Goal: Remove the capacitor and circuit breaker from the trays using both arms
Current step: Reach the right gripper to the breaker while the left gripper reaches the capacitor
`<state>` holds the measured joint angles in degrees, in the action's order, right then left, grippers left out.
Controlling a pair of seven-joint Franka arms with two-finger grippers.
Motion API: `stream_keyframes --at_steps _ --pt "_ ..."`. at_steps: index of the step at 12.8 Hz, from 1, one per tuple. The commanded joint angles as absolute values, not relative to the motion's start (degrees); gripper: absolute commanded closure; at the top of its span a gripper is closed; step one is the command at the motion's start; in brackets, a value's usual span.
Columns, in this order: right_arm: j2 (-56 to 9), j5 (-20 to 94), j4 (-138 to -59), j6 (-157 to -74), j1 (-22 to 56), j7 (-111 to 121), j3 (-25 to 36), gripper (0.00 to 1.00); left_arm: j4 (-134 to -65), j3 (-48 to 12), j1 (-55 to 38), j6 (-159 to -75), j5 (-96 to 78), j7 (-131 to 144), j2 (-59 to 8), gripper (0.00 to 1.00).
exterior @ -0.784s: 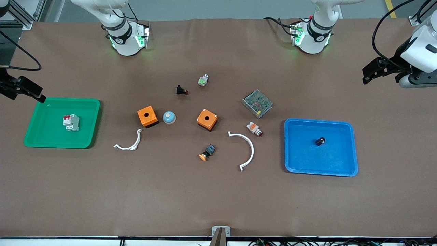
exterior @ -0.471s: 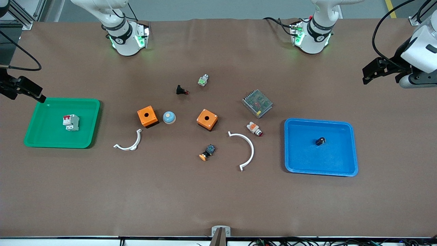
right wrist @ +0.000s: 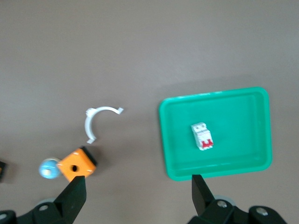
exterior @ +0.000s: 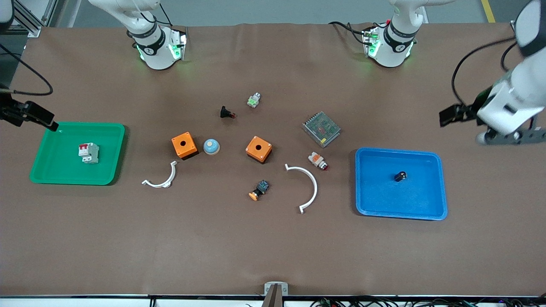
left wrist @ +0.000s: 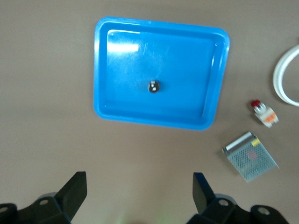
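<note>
Two tools hang in the air with nothing between their fingers, both spread wide. Left tool [left wrist: 135, 193] is up over the bare table at about one o'clock from the blue tray [exterior: 442, 187], near the left arm's end. Right tool [right wrist: 135, 193] hovers at the green tray's [exterior: 51, 140] ten o'clock corner, toward the right arm's end. Inside the blue tray the capacitor [exterior: 400, 175] lies near the middle; the circuit breaker [exterior: 88, 153] sits mid-way in the green one. By my reading, neither part is lifted yet: both picks remain.
</note>
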<state>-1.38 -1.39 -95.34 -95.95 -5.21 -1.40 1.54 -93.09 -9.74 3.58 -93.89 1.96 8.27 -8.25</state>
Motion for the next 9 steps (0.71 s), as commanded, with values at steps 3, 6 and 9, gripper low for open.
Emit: stream_keyframes --at_steps 3,6,9 --pt "-6.76 -2.64 -106.92 -106.04 -10.54 11.92 2.37 0.00 -106.44 -9.93 7.12 -117.23 2.55 8.96 -16.57 0.00" --pt "-10.09 -2.55 -118.27 -122.47 -13.97 20.71 2.46 0.00 -106.17 -10.02 7.03 -122.42 2.37 9.49 -24.15 0.07" --pt "-15.10 -2.64 -123.04 -134.00 -16.87 29.59 2.55 0.00 -104.77 -10.11 6.68 -125.23 2.02 9.49 -28.46 0.18"
